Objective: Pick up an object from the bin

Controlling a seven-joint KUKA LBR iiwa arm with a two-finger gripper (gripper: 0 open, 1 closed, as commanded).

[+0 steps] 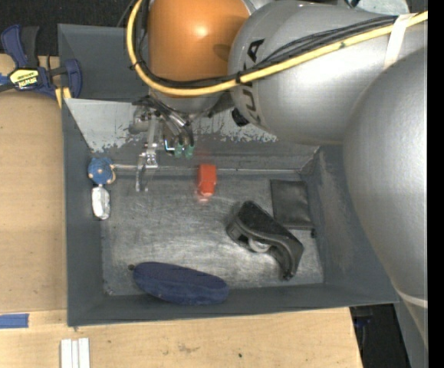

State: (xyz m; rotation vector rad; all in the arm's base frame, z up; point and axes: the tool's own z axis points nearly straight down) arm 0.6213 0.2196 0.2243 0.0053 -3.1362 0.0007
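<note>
Metal gripper (154, 156) is hovering at back-left of bin (81, 251), between blue ball (99, 170) and orange-red block (206, 180); can't tell if it's open or holding anything.

From my hand (151, 167), a small orange-red cylinder (206, 181) lies at four o'clock, near the bin's (83, 282) back wall. At nine o'clock sits a blue ball (99, 170), with a white oblong piece (100, 203) just below it. A dark blue oval pouch (179, 284) lies flat at the bin's six o'clock. A black curved shoe-like thing (266, 236) lies at three.
</note>
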